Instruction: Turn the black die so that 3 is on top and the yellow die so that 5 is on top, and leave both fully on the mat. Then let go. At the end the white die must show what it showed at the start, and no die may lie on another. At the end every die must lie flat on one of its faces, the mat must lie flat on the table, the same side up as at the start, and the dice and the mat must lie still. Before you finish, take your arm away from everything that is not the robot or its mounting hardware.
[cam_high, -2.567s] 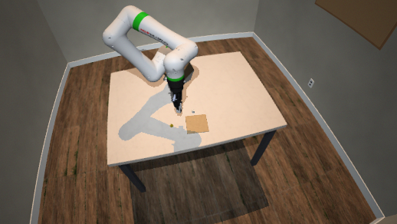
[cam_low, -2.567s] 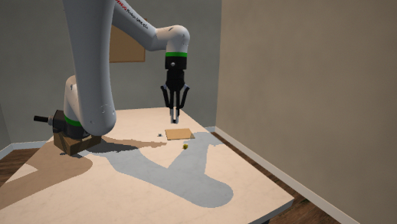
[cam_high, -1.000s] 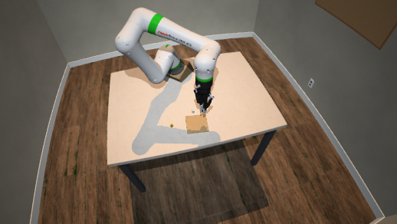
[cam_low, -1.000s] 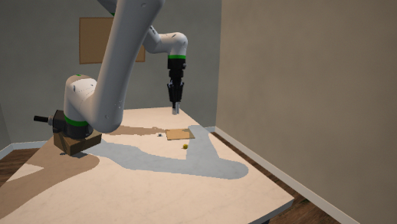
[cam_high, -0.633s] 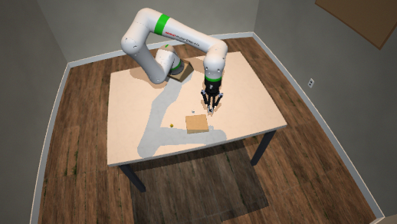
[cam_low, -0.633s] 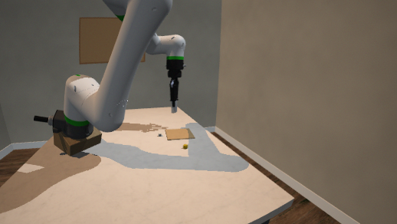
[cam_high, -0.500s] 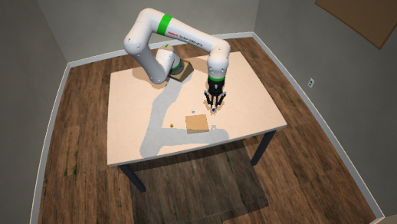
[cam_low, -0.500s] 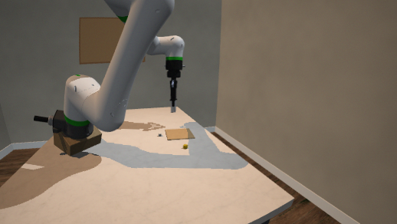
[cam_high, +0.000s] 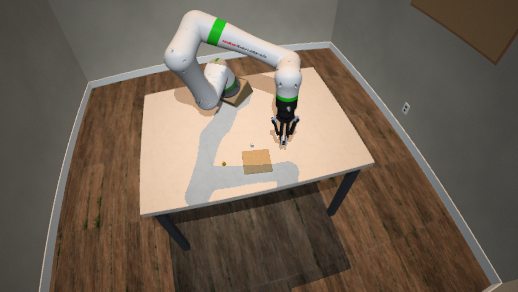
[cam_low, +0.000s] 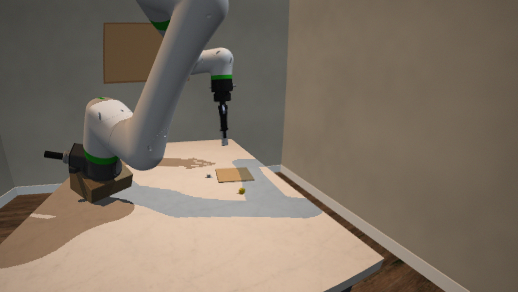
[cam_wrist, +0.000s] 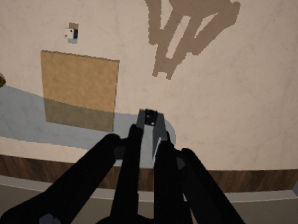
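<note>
Your Robotiq 2F-140 gripper (cam_high: 283, 142) (cam_low: 224, 142) (cam_wrist: 149, 120): pinching the black die (cam_wrist: 150, 117), aloft. Outstanding: black placement; yellow die (cam_high: 224, 164) (cam_low: 242, 191) (cam_wrist: 2, 80), off-mat.

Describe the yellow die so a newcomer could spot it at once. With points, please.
On the pale table (cam_high: 320, 120) (cam_low: 200, 250) lies a square tan mat (cam_high: 256, 158) (cam_low: 232, 175) (cam_wrist: 80, 85). Just off the mat, on the side away from the gripper (cam_high: 283, 142) (cam_low: 224, 142) (cam_wrist: 151, 117), sits a tiny die (cam_high: 224, 164) (cam_low: 242, 191) (cam_wrist: 2, 81). It is yellow, unlike the white die (cam_high: 252, 145) (cam_low: 209, 176) (cam_wrist: 69, 33) nearby.
</note>
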